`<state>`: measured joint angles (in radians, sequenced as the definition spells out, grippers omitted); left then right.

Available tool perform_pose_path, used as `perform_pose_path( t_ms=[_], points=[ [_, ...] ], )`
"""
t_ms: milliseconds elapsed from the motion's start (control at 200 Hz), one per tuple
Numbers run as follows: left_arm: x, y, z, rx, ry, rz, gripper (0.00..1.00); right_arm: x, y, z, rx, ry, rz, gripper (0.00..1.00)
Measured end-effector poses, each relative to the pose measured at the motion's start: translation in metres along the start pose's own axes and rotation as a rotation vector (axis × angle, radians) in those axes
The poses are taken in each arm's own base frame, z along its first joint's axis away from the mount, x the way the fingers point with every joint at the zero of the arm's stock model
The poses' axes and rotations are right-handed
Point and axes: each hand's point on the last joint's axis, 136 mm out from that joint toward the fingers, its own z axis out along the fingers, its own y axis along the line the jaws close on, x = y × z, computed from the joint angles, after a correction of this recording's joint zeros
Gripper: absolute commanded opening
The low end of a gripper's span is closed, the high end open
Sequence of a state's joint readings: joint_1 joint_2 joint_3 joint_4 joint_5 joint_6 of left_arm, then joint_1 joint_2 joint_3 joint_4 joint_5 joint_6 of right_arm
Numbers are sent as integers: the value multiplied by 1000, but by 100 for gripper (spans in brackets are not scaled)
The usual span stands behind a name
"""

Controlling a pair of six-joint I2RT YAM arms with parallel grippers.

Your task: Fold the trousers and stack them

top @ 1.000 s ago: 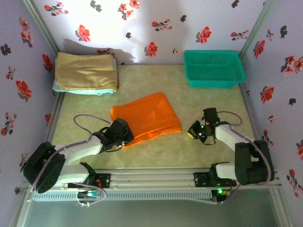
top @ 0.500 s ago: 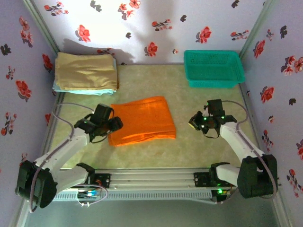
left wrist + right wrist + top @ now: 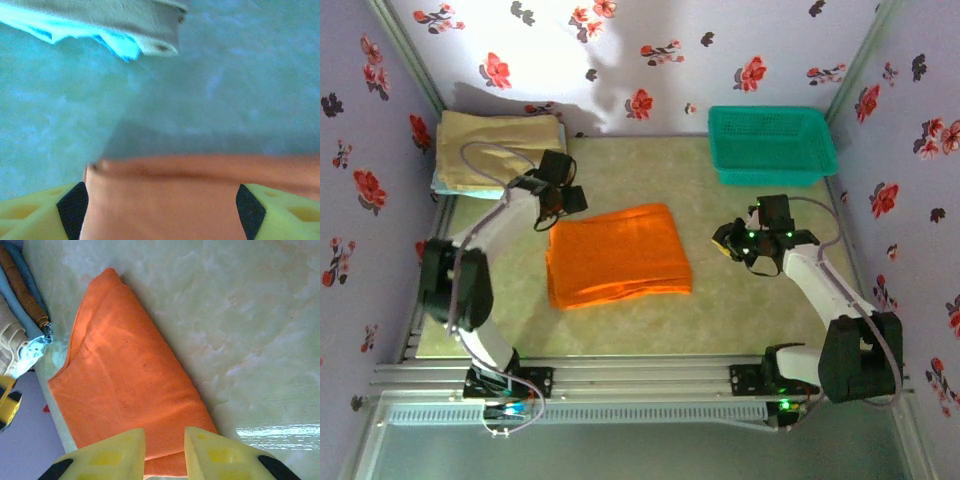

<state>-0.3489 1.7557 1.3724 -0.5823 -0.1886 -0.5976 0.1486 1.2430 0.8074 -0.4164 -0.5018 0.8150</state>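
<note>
The orange trousers (image 3: 618,256) lie folded into a flat rectangle on the table's middle. My left gripper (image 3: 563,203) hovers at their far left corner. In the left wrist view its yellow fingers (image 3: 30,215) stand wide apart, open, with the trousers' edge (image 3: 200,175) lying below and between them. My right gripper (image 3: 725,245) is off the trousers' right side, apart from the cloth. In the right wrist view the right gripper (image 3: 165,440) shows a narrow gap, nothing pinched, and the trousers (image 3: 130,385) lie beyond the tips.
A tan folded cloth (image 3: 500,148) on a light blue one (image 3: 117,45) sits at the back left, close behind the left gripper. A green basket (image 3: 772,145) stands at the back right. Flowered walls (image 3: 910,200) close in the sides and back.
The left arm swung from the trousers' near left corner to their far left corner and opened its jaws. The trousers shifted slightly left. The right gripper rose a little and opened a crack.
</note>
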Motion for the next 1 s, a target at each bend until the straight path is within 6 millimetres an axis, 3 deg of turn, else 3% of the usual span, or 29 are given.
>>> perform_pose_path(
  t_ms=[105,155,260,430,520,630,765,810,1000],
  points=[
    [-4,17,26,-83,41,9,97,0,1,0,-3,1,-3,49],
    [-18,17,42,-110,34,19,100,0,2,-1,-7,1,-7,53],
    [-41,14,78,-135,24,25,100,0,4,-1,-12,4,-13,58],
    [-51,19,121,-182,68,29,92,-1,6,-1,-19,9,-16,59],
    [-50,25,135,-214,96,20,82,-2,8,1,-21,13,-16,59],
    [-54,30,141,-236,124,6,62,-5,8,4,-21,21,-10,59],
    [-58,30,145,-242,154,-2,22,-10,11,9,-26,29,-4,58],
    [-58,30,145,-243,161,5,0,-12,12,10,-30,31,-4,58],
    [-59,29,142,-221,174,5,0,-17,16,11,-35,30,-5,55]
  ],
)
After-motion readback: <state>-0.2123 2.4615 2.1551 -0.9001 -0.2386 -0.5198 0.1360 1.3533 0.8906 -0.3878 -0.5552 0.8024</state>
